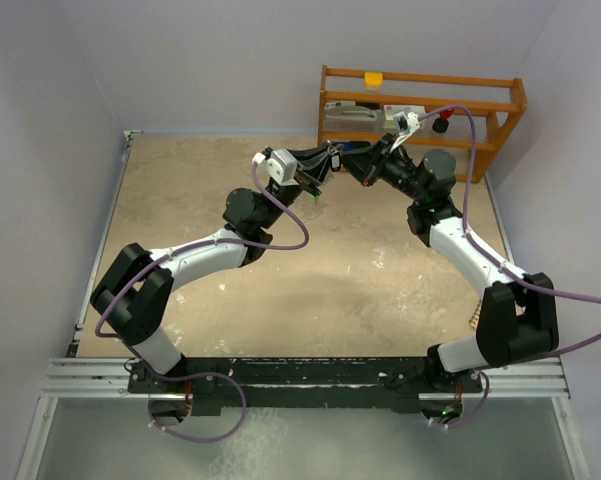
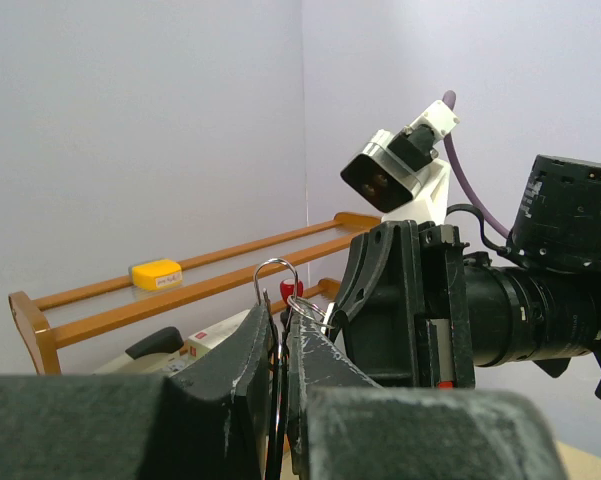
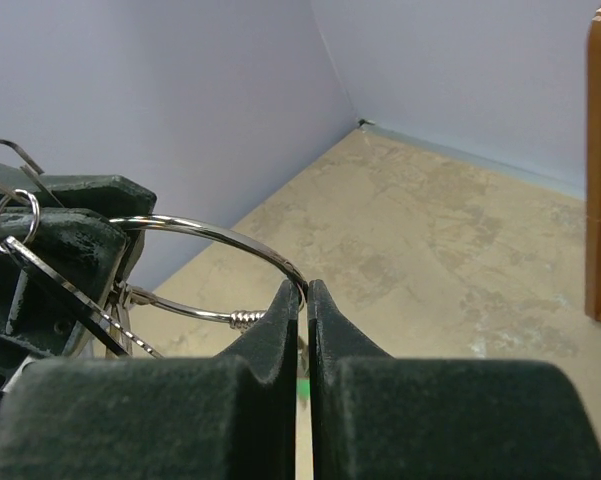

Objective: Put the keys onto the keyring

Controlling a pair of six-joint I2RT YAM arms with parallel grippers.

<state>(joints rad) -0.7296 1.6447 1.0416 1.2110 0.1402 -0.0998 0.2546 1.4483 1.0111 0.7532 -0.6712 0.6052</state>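
Top external: both arms are raised over the far part of the table (image 1: 180, 215), just in front of the wooden rack (image 1: 500, 110). The left gripper (image 1: 322, 172) and the right gripper (image 1: 352, 162) are met tip to tip. What lies between them is too small to tell here.

Left wrist: the left fingers (image 2: 245, 365) are drawn nearly together, with the thin wire of the keyring (image 2: 278, 268) pinched in the narrow slot. Its loop stands up above the tips. The right gripper is seen just beyond. A yellow block (image 2: 156, 273) lies on the rack's top rail.

Right wrist: the right fingers (image 3: 275, 330) are pressed together and clamped on the silver ring where it arcs down to their tips. The ring's other side is held in the left gripper, so the ring is spanned in the air between both. Silver keys (image 3: 75, 295) hang at the left gripper. A green sliver (image 3: 302, 388) is seen below the right tips. What it is cannot be told.
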